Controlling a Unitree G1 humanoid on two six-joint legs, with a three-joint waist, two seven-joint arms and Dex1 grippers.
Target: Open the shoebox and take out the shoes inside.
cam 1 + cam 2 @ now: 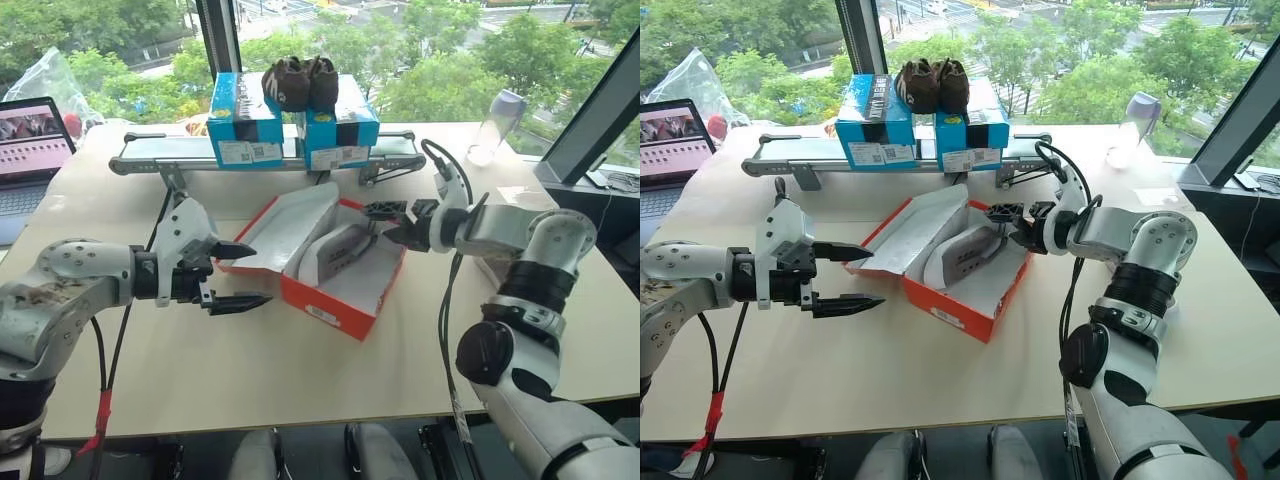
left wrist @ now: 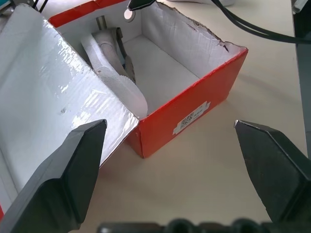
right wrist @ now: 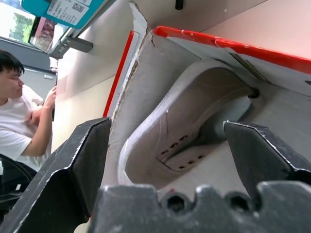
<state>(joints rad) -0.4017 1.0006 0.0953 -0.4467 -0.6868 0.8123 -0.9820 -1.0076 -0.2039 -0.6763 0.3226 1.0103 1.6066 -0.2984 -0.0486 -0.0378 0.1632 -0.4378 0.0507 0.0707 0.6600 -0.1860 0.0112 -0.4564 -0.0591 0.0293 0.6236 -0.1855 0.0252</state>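
Just below right gripper (image 1: 384, 224): shoe (image 1: 338, 252)

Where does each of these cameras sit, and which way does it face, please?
Head stereo pair: looks forward and down over the table at the open shoebox; both arms show, left gripper, right gripper.
Left wrist: faces the shoebox's labelled end, its own jaws open.
Right wrist: looks into the box at a grey sneaker, jaws open; a person beyond.
All views share the shoebox and sneaker.

head views look down; both wrist views closely share the shoebox (image 2: 194, 104).
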